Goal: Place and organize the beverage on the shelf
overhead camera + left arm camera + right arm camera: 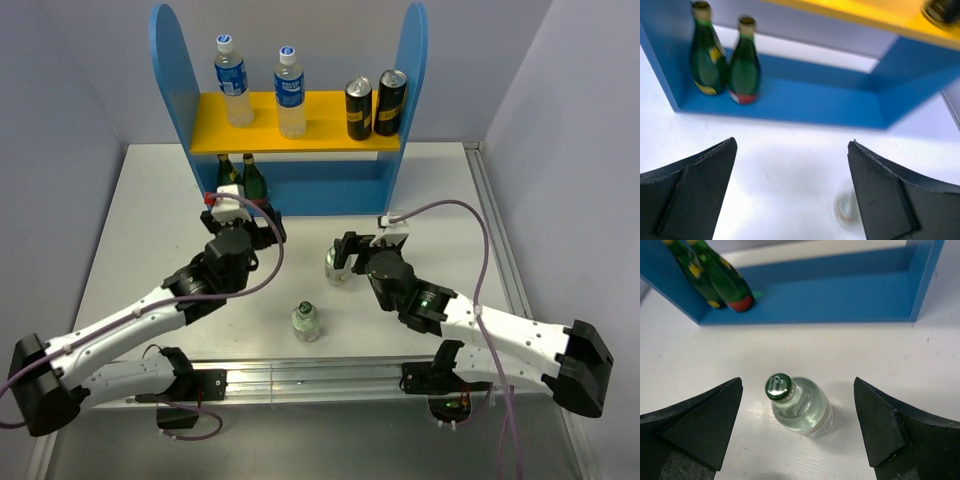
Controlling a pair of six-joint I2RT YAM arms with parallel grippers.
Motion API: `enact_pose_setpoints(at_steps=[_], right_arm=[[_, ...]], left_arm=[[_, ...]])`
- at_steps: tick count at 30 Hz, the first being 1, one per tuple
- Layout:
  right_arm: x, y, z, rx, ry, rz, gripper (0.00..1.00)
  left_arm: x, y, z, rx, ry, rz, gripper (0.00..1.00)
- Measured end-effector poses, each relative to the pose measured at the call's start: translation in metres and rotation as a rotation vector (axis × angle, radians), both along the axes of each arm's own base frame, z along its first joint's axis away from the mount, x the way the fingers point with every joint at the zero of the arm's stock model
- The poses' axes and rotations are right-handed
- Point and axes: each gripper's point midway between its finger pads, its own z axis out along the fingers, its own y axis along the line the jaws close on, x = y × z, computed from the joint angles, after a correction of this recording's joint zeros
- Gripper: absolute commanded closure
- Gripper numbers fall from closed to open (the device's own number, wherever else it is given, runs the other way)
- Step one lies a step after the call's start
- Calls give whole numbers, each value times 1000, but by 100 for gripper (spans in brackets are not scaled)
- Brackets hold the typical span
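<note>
The shelf [170, 70] stands at the back. Two clear blue-label bottles [232, 80] [290, 90] stand on its yellow board. Two dark green bottles [227, 172] [252, 178] stand at the left of its blue base [805, 107], also seen as green bottles [707, 55] [743, 62] in the left wrist view. My left gripper [262, 215] [792, 141] hangs open and holds nothing, just in front of them. One short clear bottle [333, 268] [800, 407] with a green cap stands upright on the table below and beyond the fingers of my open right gripper [340, 260] [798, 381], untouched. A second short bottle [306, 320] stands nearer the front.
Two black-and-gold cans [358, 108] [389, 102] stand at the right of the yellow board. The right half of the blue base [840, 295] is bare. A blurred round object [846, 209] shows beside my left gripper's right finger. A metal rail [320, 375] runs along the table's near edge.
</note>
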Motion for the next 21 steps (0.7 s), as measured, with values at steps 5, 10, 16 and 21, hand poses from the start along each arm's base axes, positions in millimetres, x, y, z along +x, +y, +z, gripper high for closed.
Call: enact_pose_setpoints(at_steps=[5,10,16,21], right_arm=[[7,14,-39,-53,98,20,2],[14,29,-62,-93,156,28,3],[29,43,-70,-125,163,2,13],[39,40,-75,-159,155,-55,66]], left_arm=[[-41,-9,-11,-11,76,-74,1],[-79,-15,-34,32,150,-134,1],[-97,-3,-56,71,195,-119,1],[-102,9,-62,80,204,-97,1]])
